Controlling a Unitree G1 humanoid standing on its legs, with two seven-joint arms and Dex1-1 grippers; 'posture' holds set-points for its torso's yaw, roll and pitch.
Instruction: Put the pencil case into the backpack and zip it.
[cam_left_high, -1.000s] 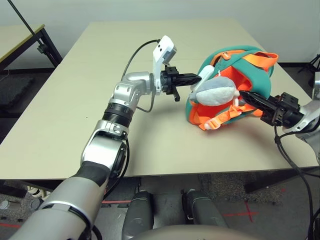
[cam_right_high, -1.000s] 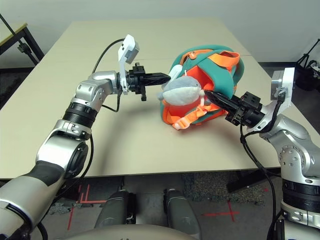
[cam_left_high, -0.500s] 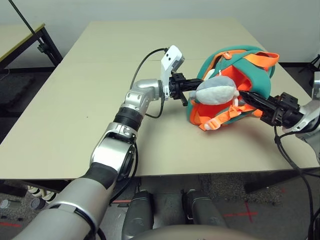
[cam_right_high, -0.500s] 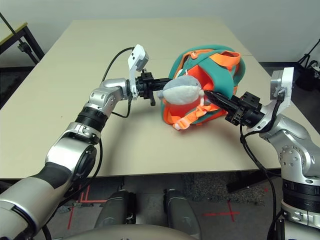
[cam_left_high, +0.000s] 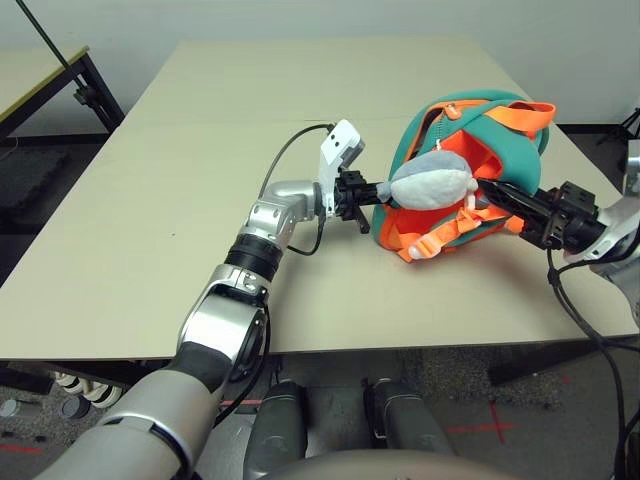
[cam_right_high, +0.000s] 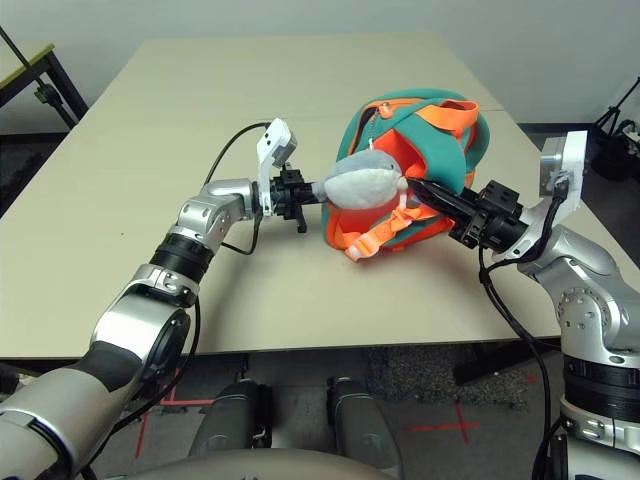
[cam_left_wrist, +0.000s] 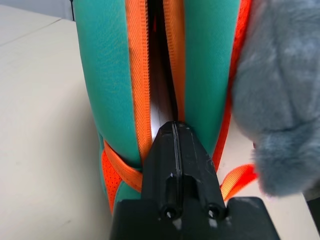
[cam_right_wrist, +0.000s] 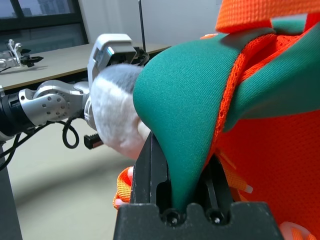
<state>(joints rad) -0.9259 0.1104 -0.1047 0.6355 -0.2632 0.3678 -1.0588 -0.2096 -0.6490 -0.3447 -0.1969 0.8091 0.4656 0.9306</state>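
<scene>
Now: beige table (cam_left_high: 150, 190) | backpack (cam_left_high: 510, 145) | left gripper (cam_left_wrist: 175, 131) together | right gripper (cam_right_wrist: 182, 165) seemingly pinching backpack | pale wall behind.

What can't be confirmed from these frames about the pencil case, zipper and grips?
- Pencil case: whether it is inside the backpack cannot be told; the fabric hides the interior.
- Zipper pull: left wrist view, left tool covers the opening's lower end.
- Left tool tip: head views, grey plush figure hides it.

Beige table (cam_left_high: 150, 200), pale wall (cam_left_high: 300, 20), perhaps windows (cam_right_wrist: 45, 12).
</scene>
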